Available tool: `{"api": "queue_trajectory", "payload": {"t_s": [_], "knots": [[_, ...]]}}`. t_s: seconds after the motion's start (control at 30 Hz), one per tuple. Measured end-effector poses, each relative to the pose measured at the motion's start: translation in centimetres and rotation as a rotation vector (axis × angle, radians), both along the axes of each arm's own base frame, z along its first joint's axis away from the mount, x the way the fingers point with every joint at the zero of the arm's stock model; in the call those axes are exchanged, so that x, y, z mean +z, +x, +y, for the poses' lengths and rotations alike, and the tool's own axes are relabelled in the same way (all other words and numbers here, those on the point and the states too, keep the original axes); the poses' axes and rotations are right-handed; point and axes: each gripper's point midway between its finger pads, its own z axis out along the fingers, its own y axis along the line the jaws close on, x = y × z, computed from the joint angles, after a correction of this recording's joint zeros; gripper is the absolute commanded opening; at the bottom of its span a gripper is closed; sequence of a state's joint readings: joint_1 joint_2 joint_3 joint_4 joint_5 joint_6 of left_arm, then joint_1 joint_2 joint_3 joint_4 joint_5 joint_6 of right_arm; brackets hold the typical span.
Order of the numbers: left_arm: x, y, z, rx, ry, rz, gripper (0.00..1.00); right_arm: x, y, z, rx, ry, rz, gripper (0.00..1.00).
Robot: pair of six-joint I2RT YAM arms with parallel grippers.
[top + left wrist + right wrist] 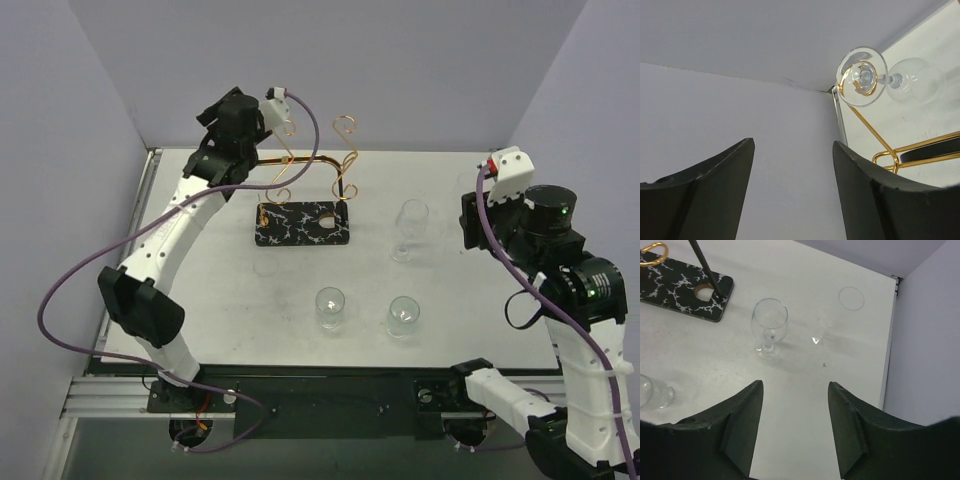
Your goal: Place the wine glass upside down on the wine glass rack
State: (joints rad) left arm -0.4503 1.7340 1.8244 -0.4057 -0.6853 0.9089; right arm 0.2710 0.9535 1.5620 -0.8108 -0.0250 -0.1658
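Left wrist view, what you get here and nowhere else:
- Left gripper (792, 145): fingers apart, nothing between them, aimed at the wall corner.
- Wine glass (862, 75): hung upside down on the wine glass rack (920, 150). Its round foot faces the camera and sits in a gold wire curl, with the bowl beyond it over the table (940, 45). It is clear of your fingers.

Top external view:
- Shows most of the rack, its gold bar and curled tops rising from the black white-veined base (300, 225) at the back left of the table.
- The left arm reaches up to the rack's left end.
- You can hardly make out the hung glass from here.
- Other glasses stand on the table: a stemmed glass (410, 228) right of the base, a faint clear one to its right, and a left front glass (330, 308) and right front glass (404, 315) nearer the arm bases.

Right wrist view:
- Right gripper (795, 385): fingers apart and empty, held above bare table.
- You see the stemmed glass upright ahead of it, well apart from the fingers, and only one corner of the base at upper left.
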Motion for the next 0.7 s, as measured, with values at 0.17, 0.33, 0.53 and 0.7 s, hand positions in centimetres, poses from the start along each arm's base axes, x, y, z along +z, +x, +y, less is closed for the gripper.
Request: {"api": "queue_trajectory", "payload": {"t_s": [0.17,0.33,0.53,0.7], "knots": [[4.1,-3.1,0.0,-0.045,-0.182,-0.052,0.8,-1.5,2.2,-1.3,-0.089,-0.05,0.057,0.56],[5.8,-6.5,-0.1,-0.096,-0.334,-0.052,0.87,-3.3,5.3,-3.3,-0.192,-0.075,0.137,0.62],[5.6,-9.4,-0.7,-0.15,-0.458,-0.019,0.89,-4.1,7.9,-7.0,-0.319,-0.052,0.183,0.65],[4.2,-11.4,-1.1,-0.182,-0.525,0.031,0.9,-5.4,9.1,-6.8,-0.303,-0.022,0.223,0.63]]}}
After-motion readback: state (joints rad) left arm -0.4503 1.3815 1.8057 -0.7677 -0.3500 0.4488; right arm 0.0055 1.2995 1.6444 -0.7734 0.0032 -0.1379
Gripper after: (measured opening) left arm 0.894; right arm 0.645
